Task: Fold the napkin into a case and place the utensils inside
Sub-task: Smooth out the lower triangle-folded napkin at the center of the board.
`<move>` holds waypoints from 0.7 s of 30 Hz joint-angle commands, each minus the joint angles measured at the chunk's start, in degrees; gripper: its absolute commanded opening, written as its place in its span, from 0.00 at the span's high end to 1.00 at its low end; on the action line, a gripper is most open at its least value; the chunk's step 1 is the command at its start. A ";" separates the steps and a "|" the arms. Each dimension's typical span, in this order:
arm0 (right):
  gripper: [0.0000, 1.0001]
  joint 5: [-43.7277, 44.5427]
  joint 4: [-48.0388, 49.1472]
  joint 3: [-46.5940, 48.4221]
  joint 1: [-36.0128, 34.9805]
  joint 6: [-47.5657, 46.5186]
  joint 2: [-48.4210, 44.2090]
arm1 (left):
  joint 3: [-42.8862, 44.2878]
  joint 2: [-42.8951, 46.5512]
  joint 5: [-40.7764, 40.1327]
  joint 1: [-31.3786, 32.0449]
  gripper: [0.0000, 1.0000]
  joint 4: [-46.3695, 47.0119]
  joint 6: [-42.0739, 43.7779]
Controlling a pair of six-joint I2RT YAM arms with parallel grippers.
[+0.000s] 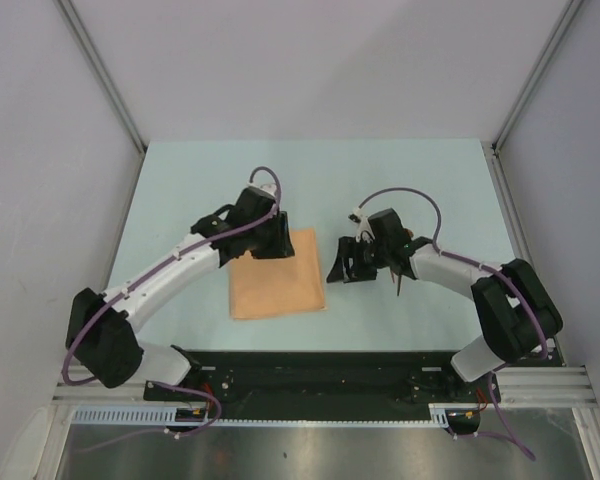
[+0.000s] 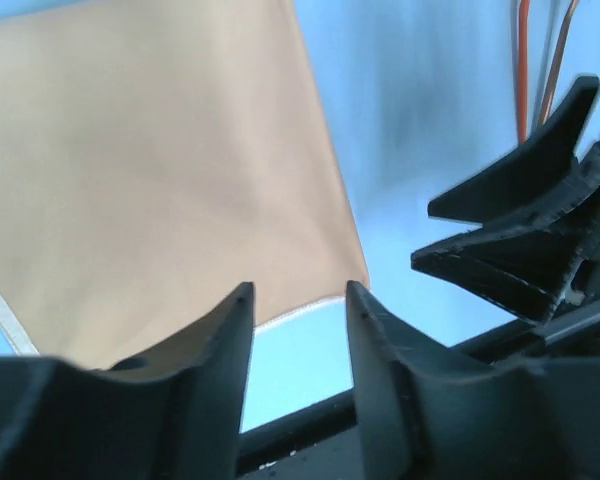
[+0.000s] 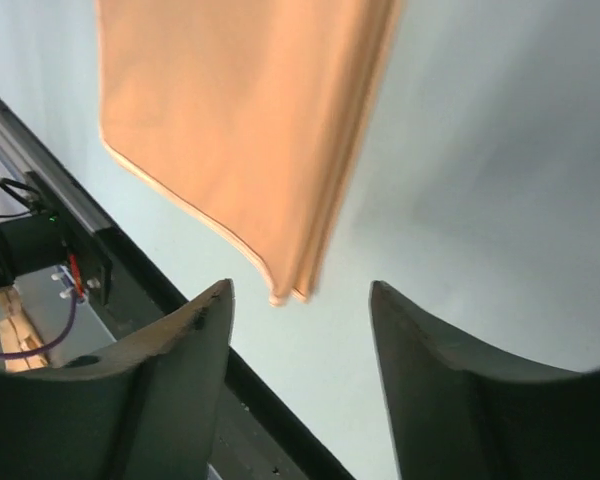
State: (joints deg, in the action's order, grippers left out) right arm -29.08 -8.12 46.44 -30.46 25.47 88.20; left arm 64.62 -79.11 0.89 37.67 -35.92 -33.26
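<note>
I see the napkin (image 1: pixel 280 285) lying flat on the bench (image 1: pixel 430 180), a little left of the middle and toward the near edge. In the right wrist view one of its corners shows two layers of cloth. My left gripper (image 1: pixel 270 240) sits over the napkin's far edge, nearer its right corner. Its fingers (image 2: pixel 225 340) are moderately apart with nothing clamped between them, and I cannot tell whether they touch the cloth. My right gripper (image 1: pixel 346 264) hangs just beside the napkin's right edge, jaws wide and empty. A thin reddish-brown utensil (image 1: pixel 399 283) lies partly hidden under the right arm, toward the bench's right edge.
</note>
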 commanded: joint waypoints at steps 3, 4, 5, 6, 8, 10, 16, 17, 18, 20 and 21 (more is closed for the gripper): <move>0.59 -7.81 4.06 5.86 -3.64 0.62 8.71 | -5.55 -2.26 11.67 -14.97 0.69 8.21 1.79; 0.64 -8.88 7.47 5.25 -3.90 1.67 9.70 | -5.47 -3.32 12.21 -19.00 0.72 9.98 1.36; 0.68 -9.93 10.72 4.55 -3.91 3.42 10.32 | -5.12 -4.46 13.52 -20.43 0.75 10.95 1.00; 0.76 -10.81 12.50 2.98 -3.99 4.05 11.71 | -4.77 -7.17 13.62 -21.57 0.77 12.09 1.17; 0.81 -11.26 14.45 2.61 -4.00 3.97 13.48 | -3.19 -10.34 13.70 -24.39 0.80 12.80 0.83; 0.86 -11.44 15.49 2.17 -3.73 3.09 15.76 | -1.18 -15.68 13.71 -27.11 0.82 13.34 0.82; 0.87 -11.44 17.52 0.68 -2.24 2.66 19.28 | 6.03 -29.14 9.84 -30.02 0.88 11.32 3.19; 0.88 -11.09 17.52 0.50 -1.98 2.56 19.46 | 6.74 -30.56 9.14 -30.28 0.88 11.31 3.89; 0.88 -11.09 17.61 0.41 -1.80 2.39 19.72 | 7.53 -31.53 8.26 -30.46 0.88 11.23 4.25; 0.89 -11.09 17.35 0.23 -1.54 1.95 20.77 | 10.60 -34.25 5.97 -31.16 0.89 10.09 5.39; 0.89 -10.91 17.26 0.15 -1.62 1.77 20.95 | 11.75 -34.88 5.54 -31.25 0.88 9.21 5.57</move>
State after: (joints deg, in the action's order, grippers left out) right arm -42.39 8.05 47.64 -32.67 28.88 106.61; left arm 71.40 -110.41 11.00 7.22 -25.98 -30.92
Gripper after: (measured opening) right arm 0.115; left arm 0.119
